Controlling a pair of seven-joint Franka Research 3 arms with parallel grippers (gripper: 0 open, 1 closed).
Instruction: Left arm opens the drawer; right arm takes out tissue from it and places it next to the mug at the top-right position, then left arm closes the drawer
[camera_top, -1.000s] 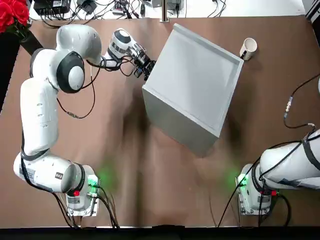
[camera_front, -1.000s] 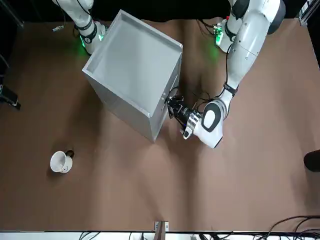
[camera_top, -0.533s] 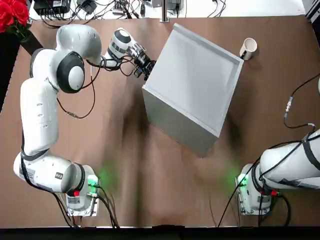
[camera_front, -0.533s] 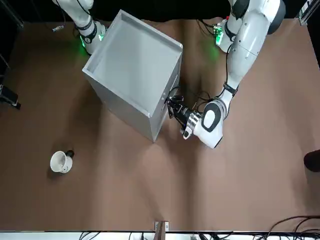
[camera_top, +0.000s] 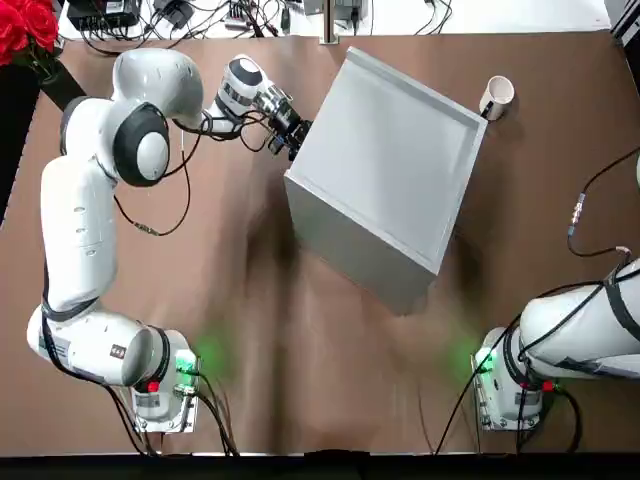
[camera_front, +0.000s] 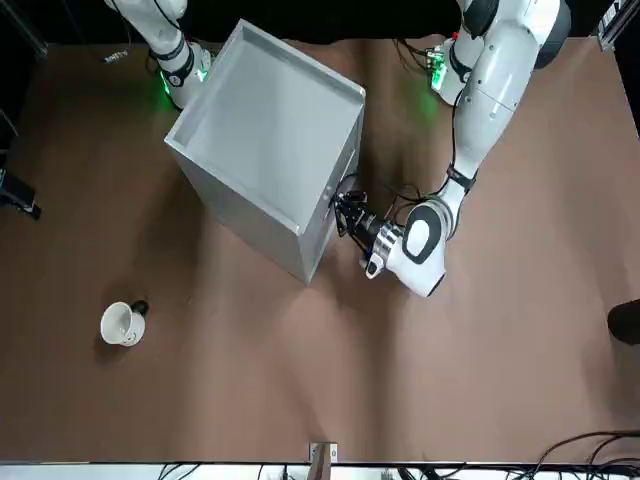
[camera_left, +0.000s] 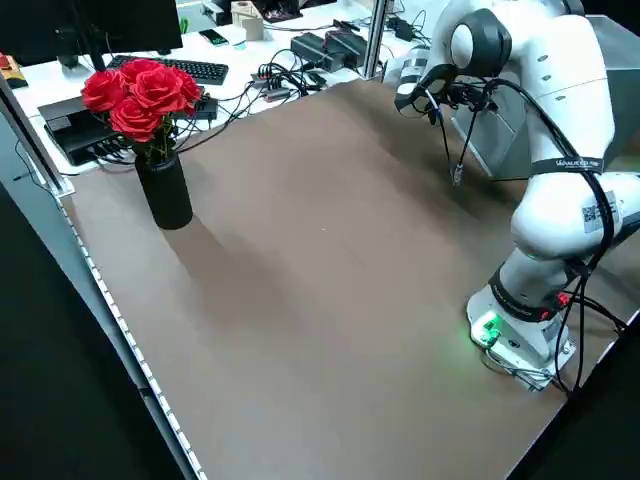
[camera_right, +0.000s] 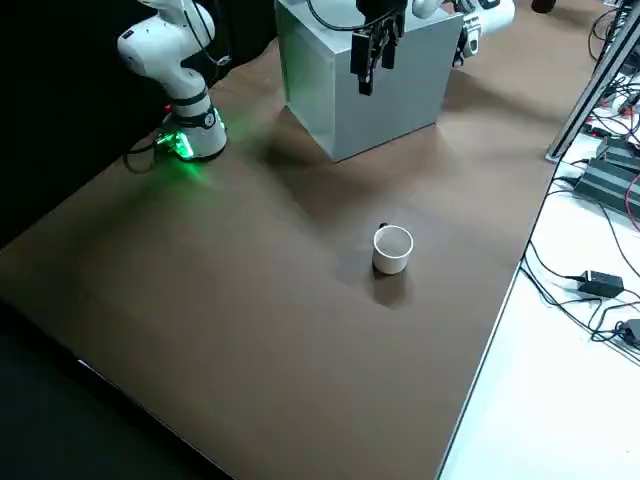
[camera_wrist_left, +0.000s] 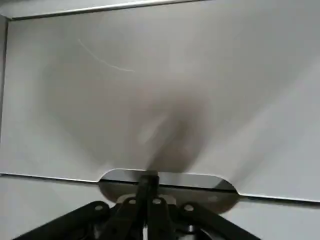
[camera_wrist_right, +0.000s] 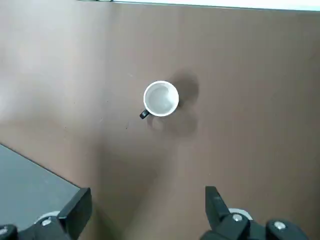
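The left gripper sits hard against the cabinet's side face, fingers drawn together in the curved finger notch at the edge of the drawer front. That placement reads as a grip on the pull, ready to haul the drawer outward; the drawer looks shut, flush with the cabinet. The tissue is not visible anywhere and is presumably inside.

The right gripper hangs high over the table's side, clear of the cabinet, with its fingers spread wide and nothing between them, likely waiting clear of the drawer's path. The white mug stands upright on the brown table well ahead of and below this gripper, handle turned toward the cabinet.

Counted: two arms, one cabinet with one drawer front in sight, one mug, one black vase of red roses well away from both grippers.
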